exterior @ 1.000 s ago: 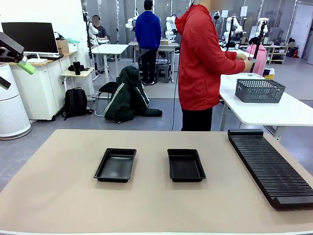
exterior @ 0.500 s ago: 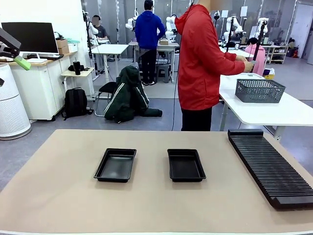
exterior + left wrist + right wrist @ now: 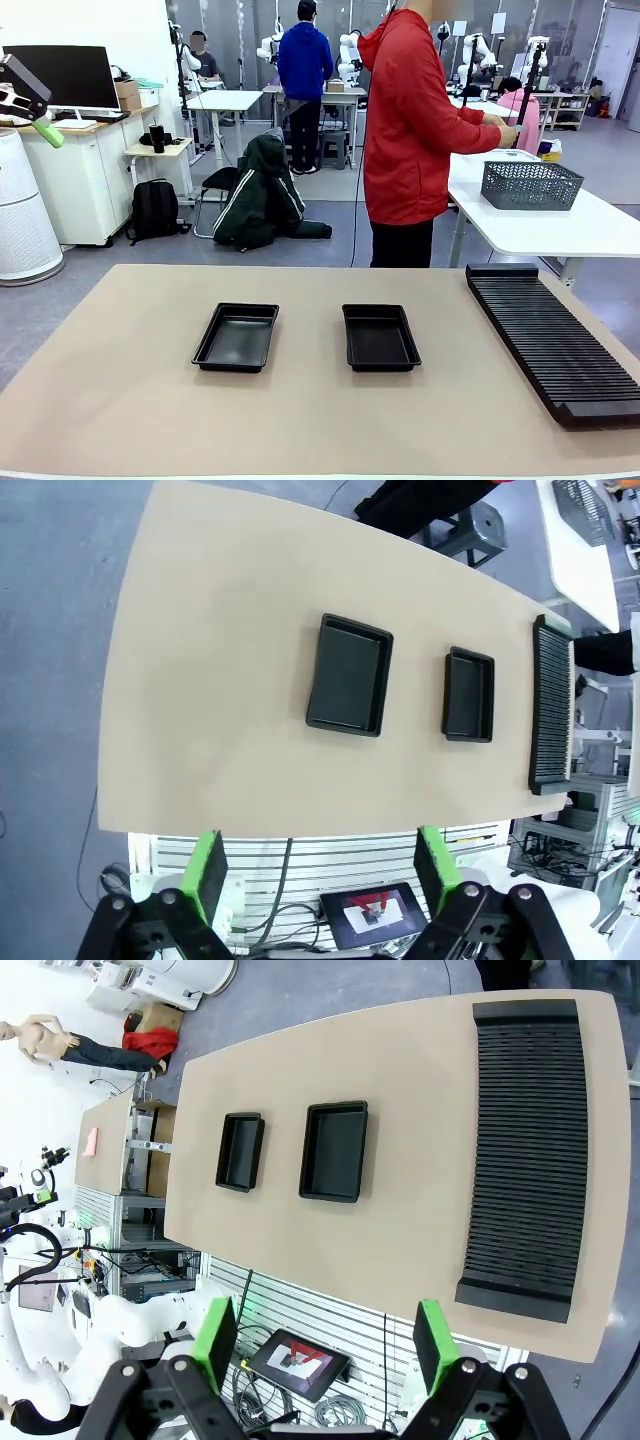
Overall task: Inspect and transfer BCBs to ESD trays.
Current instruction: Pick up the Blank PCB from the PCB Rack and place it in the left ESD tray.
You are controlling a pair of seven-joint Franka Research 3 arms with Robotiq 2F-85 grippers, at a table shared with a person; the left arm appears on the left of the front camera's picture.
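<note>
Here, nearest the robot's side, the left gripper (image 3: 320, 858) hangs high above the table (image 3: 120, 400) with its green-padded fingers spread wide and nothing between them. The right gripper (image 3: 324, 1338) hangs equally high, likewise released and grasping nothing. Below them the tabletop is a smooth, matte beige sheet with rounded corners. A broad open strip runs along its near edge, and a wide open margin lies to the left. Past that strip, about mid-depth, sit the two task trays, side by side but apart, with a clear lane of tabletop between them. The left tray (image 3: 236, 338) is skewed slightly, while the right tray (image 3: 380, 337) sits squarer to the table edge. Both are shallow black plastic rectangles with flared rims, rounded corners and faintly glossy floors. Between the right tray and the rack (image 3: 553, 340) lies another open lane. The rack is a long black slab, finely ribbed crosswise, that runs along the table's right side up to the far edge. Just beyond that edge a person (image 3: 412, 130) in a red hooded jacket stands turned toward a white table (image 3: 560, 228), hands raised near a grey mesh basket (image 3: 531, 185) standing on it.
</note>
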